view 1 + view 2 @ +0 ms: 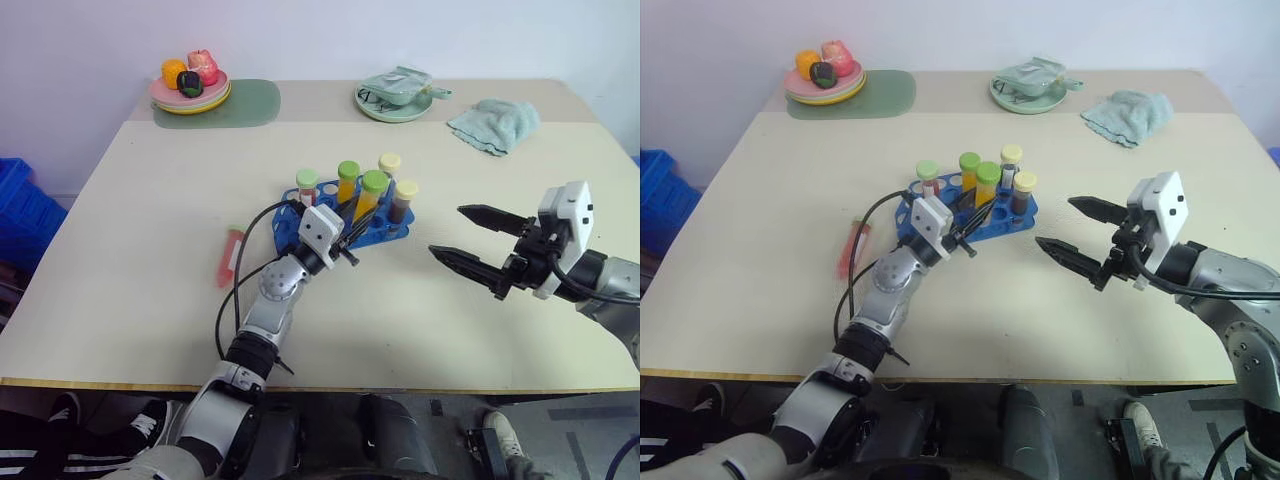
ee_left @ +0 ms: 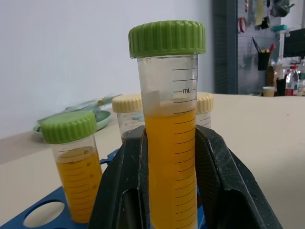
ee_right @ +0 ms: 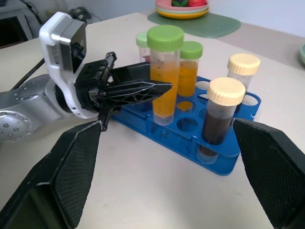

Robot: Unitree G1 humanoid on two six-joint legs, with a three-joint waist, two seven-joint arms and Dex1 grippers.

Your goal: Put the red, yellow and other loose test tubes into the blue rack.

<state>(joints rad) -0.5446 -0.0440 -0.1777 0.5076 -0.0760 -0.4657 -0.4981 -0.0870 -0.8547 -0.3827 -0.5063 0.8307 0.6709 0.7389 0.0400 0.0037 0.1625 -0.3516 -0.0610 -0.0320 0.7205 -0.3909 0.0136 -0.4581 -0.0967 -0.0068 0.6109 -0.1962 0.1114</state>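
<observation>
The blue rack [image 1: 284, 226] stands mid-table with several capped tubes upright in it. My left gripper [image 1: 352, 218] is shut on a green-capped tube of yellow-orange liquid [image 2: 171, 143], which it holds at the rack's front; its black fingers [image 2: 119, 191] press both sides of it. Behind it are another yellow tube [image 2: 76, 186], a green-capped red one [image 1: 307, 183] and two cream-capped tubes, one dark brown [image 3: 217, 114]. A red tube [image 1: 231, 255] lies loose on the table left of the rack. My right gripper [image 1: 447, 229] hovers open to the right of the rack.
At the table's far side are a plate of fruit [image 1: 190, 92] on a green mat [image 1: 250, 105], a green plate [image 1: 393, 103] and a teal cloth [image 1: 493, 124]. A blue crate [image 1: 20, 215] stands beyond the left edge.
</observation>
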